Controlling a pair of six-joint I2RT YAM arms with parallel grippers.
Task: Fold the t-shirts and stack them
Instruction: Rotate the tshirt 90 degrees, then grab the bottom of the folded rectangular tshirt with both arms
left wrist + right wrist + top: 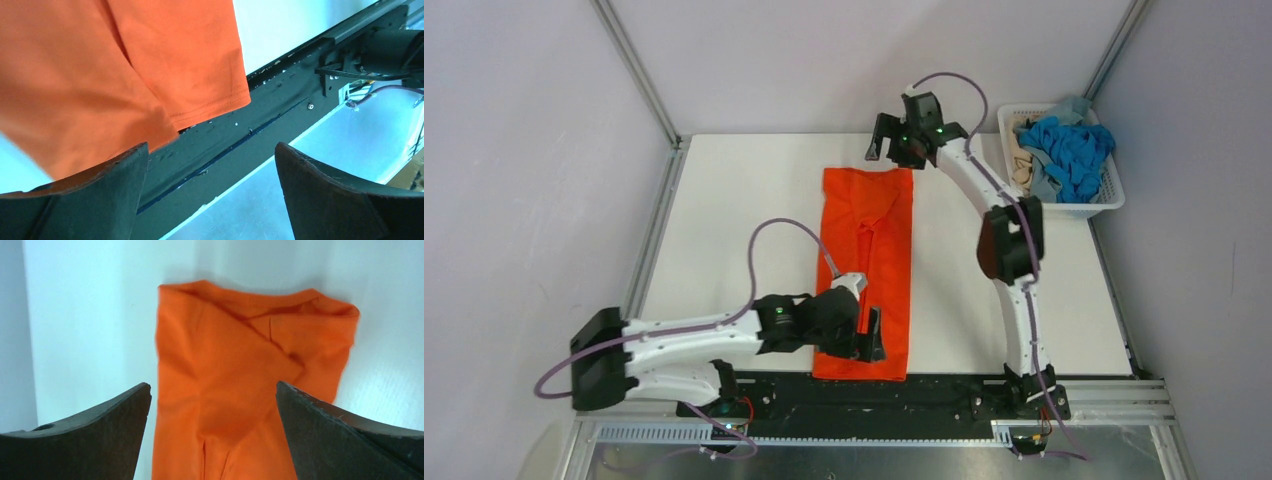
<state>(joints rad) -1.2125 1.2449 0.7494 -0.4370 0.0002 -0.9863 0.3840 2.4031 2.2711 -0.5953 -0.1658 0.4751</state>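
An orange t-shirt [869,250] lies on the white table, folded lengthwise into a long narrow strip that runs from the far side to the near edge. My left gripper [871,338] hovers open over the strip's near end. In the left wrist view its jaws [211,150] stand wide apart with nothing between them, beside the orange hem [190,90]. My right gripper [896,150] hangs open above the far, collar end. In the right wrist view the orange cloth [240,380] lies below its spread jaws [212,390], untouched.
A white slotted basket [1084,208] stands at the far right corner. It holds a bright blue shirt [1074,150], a grey-blue one [1074,108] and a beige one [1022,165]. A black rail [240,145] runs along the table's near edge.
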